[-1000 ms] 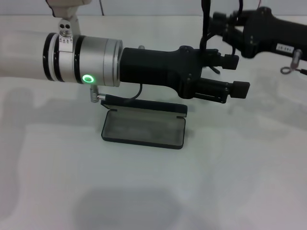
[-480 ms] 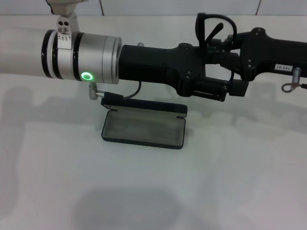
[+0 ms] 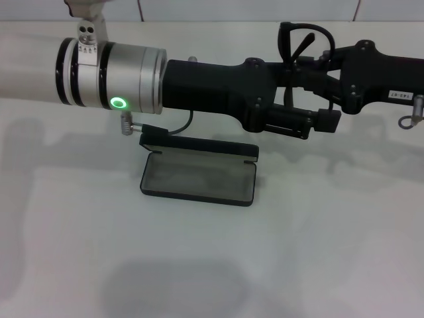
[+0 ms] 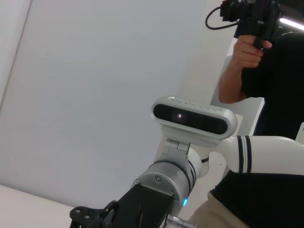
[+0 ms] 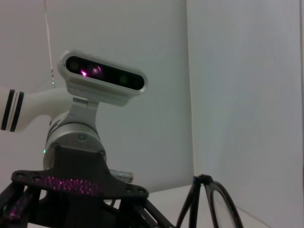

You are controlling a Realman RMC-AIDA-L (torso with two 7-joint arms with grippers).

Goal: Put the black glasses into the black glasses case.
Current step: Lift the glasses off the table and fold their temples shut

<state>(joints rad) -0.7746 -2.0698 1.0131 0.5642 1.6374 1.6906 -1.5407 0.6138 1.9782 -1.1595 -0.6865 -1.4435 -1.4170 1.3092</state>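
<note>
The black glasses case (image 3: pixel 199 175) lies open on the white table, its lid (image 3: pixel 199 147) tipped back under my left arm. My left gripper (image 3: pixel 324 99) reaches across from the left, held high above the case's right end, its fingers apart. My right gripper (image 3: pixel 301 71) comes in from the right and meets it, shut on the black glasses (image 3: pixel 291 24), which stand upright above both grippers. The glasses also show in the right wrist view (image 5: pixel 223 209), beside the left gripper's black body (image 5: pixel 76 190). The case is hidden in both wrist views.
The white table (image 3: pixel 199 265) stretches in front of the case and to both sides. A wall rises behind the table. In the left wrist view a person (image 4: pixel 256 71) stands behind my body holding a camera.
My right gripper has carried the glasses a little way down, close by the left gripper. The left arm and the case have hardly moved.
</note>
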